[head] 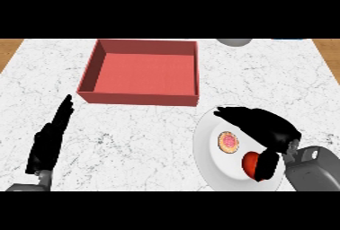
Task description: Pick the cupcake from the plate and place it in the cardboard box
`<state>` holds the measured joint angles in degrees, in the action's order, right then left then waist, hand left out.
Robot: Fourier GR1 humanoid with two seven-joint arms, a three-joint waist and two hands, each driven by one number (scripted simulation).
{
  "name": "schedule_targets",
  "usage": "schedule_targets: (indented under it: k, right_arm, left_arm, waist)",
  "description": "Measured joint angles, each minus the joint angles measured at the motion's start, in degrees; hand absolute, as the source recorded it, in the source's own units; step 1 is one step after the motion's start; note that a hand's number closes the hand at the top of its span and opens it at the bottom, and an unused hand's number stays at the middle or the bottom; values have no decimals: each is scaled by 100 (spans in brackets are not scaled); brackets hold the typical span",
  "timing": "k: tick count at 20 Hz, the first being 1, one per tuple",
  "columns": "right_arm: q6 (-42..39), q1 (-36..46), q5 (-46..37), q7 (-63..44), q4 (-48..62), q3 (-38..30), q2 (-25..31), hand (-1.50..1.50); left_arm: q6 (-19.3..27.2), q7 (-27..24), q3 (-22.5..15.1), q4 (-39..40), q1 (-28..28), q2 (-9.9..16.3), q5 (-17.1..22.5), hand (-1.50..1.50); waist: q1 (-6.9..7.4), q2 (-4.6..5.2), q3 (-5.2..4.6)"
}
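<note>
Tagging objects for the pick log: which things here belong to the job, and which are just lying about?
Job:
cupcake
plate
box
right hand, over the plate

Lying about:
red object on the plate, partly hidden by the thumb
grey object at the far edge
left hand, resting open

Both hands, left [46, 143] and right [266, 126], were matte black with slender fingers; the boxy forearms [315, 173] were plain grey.
</note>
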<state>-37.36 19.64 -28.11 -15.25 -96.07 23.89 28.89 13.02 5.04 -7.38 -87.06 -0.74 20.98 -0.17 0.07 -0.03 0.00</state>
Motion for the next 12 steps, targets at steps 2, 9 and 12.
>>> schedule_targets:
  k: [2, 9, 12]
  right_arm:
    - [-84, -104, -137, 117, -20, -115, -25, -150]
    - [-59, -231, -759, 413, 223, -233, -443, -150]
    - [-66, -212, -974, 588, 408, -322, -569, -150]
  left_arm:
    - [-64, -39, 78, -29, 71, -35, -69, 0]
    - [-247, -58, 256, -71, 125, -240, -308, 0]
    - [-398, -130, 398, 28, 111, -278, -327, 0]
  waist:
    - [2, 0, 0]
    - [8, 2, 1]
    - [9, 3, 0]
